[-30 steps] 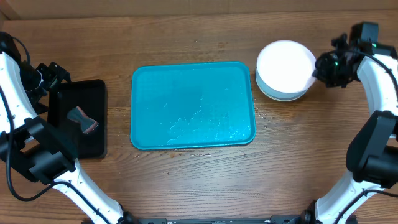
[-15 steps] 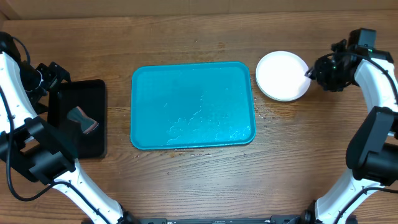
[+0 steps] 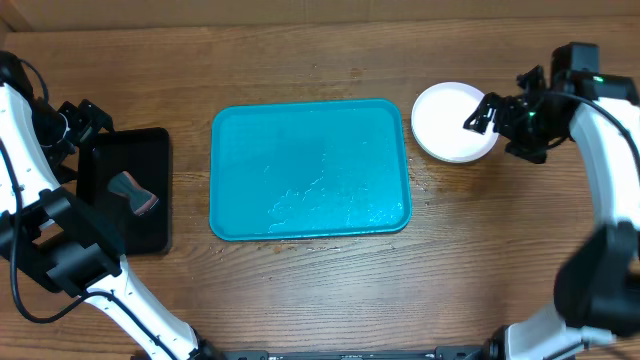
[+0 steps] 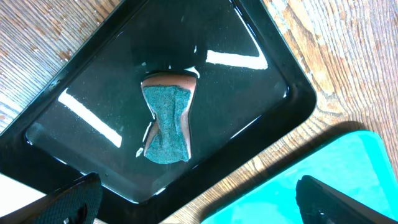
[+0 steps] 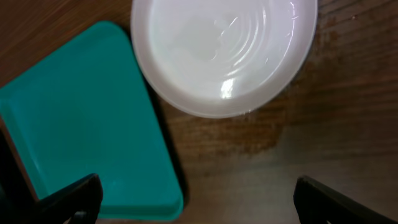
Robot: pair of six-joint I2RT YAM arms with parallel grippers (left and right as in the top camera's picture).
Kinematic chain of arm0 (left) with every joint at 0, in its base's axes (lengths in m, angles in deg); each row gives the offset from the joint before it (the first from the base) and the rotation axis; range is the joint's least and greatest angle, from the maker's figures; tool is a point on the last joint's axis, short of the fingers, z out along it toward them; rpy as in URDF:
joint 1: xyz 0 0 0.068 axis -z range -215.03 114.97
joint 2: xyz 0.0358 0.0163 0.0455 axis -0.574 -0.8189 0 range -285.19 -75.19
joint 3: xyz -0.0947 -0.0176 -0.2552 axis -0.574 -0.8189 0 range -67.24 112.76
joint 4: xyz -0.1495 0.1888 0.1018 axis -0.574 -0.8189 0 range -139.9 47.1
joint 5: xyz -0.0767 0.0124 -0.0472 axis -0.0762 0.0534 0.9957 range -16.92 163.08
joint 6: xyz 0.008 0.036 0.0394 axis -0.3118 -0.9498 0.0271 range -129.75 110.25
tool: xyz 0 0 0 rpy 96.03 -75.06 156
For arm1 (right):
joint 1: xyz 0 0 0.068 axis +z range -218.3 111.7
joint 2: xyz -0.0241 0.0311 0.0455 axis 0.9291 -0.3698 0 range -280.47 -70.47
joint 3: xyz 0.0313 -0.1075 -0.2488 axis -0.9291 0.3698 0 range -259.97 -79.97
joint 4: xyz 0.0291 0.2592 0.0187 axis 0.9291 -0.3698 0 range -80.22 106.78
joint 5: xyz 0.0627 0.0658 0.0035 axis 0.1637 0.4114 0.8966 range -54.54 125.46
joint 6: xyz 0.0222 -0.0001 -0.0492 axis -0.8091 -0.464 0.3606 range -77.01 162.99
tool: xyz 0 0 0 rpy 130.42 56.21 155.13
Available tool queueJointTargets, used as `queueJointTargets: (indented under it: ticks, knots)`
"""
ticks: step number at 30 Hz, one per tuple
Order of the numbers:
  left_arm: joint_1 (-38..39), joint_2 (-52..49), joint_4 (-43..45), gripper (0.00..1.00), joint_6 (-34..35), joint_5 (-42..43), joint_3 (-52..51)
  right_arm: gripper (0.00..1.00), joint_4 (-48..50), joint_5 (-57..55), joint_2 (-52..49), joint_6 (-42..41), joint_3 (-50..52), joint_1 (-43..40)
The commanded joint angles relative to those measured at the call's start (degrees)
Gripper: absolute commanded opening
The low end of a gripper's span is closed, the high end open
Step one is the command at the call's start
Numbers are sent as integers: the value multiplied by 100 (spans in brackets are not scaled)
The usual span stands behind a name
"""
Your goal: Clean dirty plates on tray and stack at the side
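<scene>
Wooden worktop (image 3: 320,290).
Tray (image 3: 300,150): centre, turquoise, wet sheen on its floor.
White plate (image 3: 448,122): on the worktop just beside the tray's far right corner; anything under it is hidden.
Black tray (image 3: 140,230): far left, holding a sponge (image 3: 133,192).
Left fingers (image 4: 78,202): apart, empty, above the black tray.
Right fingers (image 5: 74,199): apart, empty, raised well above the worktop, clear of the plate.
A second ago the plate was raised; now it lies flat and released. The rest is unmoved.
</scene>
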Motion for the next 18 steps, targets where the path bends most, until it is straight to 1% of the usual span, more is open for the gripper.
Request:
queueJointTargets:
  ticks: [1,2,3,4,5,8,10,11,14,18]
  knots:
    - [37,31,9,99,-24,42,33,100,-197,-297,1121,304,164,358]
    - [37,31,9,100,-24,42,33,100,-234,-302,1322,348,256,444]
    - [37,31,9,100,-24,42,33,100,-310,-328,1853,463,560,682]
    - [37,31,9,99,-24,42,33,100,-343,-398,2181,459,785,822]
    - [37,31,9,100,-24,42,33,100,-363,-431,2841,455,1296,1058]
    - [42,31,9,100,-24,42,33,100,-323,-404,3792,409,2046,1329]
    - [42,31,9,100,-24,42,33,100,-337,-404,4238,411,2352,1412]
    - [42,31,11,100,-24,42,33,100,-358,-404,4618,411,2559,1432]
    - [42,31,9,100,-24,42,33,100,-452,-407,4986,413,2634,1429]
    - [42,31,11,99,-24,42,33,100,-470,-409,5141,413,2634,1429]
